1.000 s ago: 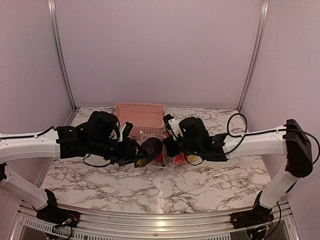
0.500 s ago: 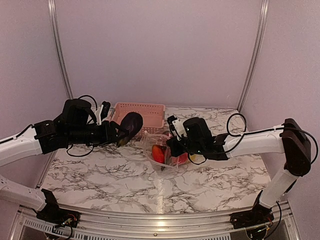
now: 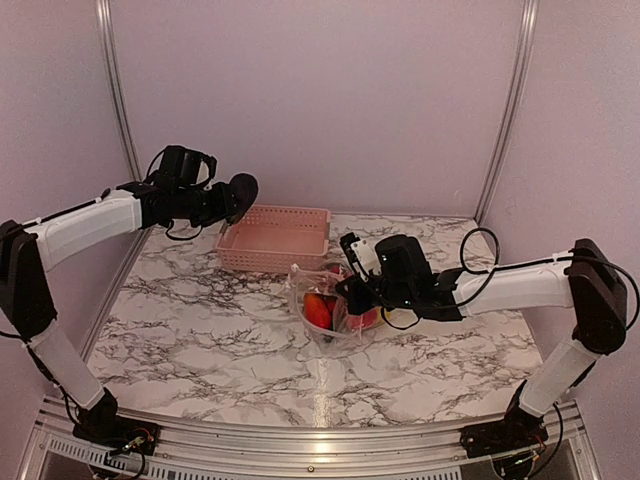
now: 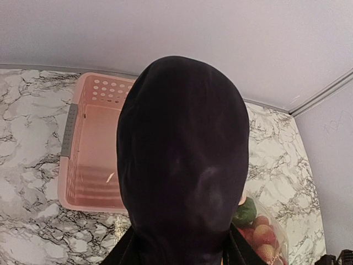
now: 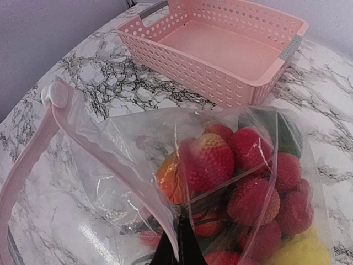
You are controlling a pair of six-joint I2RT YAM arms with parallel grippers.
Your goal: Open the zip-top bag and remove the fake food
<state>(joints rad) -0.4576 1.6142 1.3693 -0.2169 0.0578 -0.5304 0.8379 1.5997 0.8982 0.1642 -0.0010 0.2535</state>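
Observation:
The clear zip-top bag (image 3: 322, 312) lies open on the marble table, its pink zip strip (image 5: 33, 160) curving away to the left. Inside it are fake food pieces: a red round cluster (image 5: 245, 179), an orange piece (image 5: 168, 181), a yellow lemon (image 5: 300, 251) and something green (image 4: 245, 212). My right gripper (image 3: 350, 296) is shut on the bag's plastic wall (image 5: 179, 243). A dark purple eggplant (image 3: 240, 194) hangs in the air over the left end of the pink basket (image 3: 275, 238), with my left gripper (image 3: 220, 202) shut on it. The eggplant (image 4: 182, 165) fills the left wrist view.
The pink slotted basket (image 5: 220, 47) stands at the back of the table, just behind the bag, with nothing in it. Metal frame posts (image 3: 118, 110) rise at the back left and back right. The table's left edge (image 3: 105, 300) runs below my raised left arm.
My left arm has pulled the eggplant out of the bag and carried it up, back and left over the basket. The right gripper has kept its hold on the bag.

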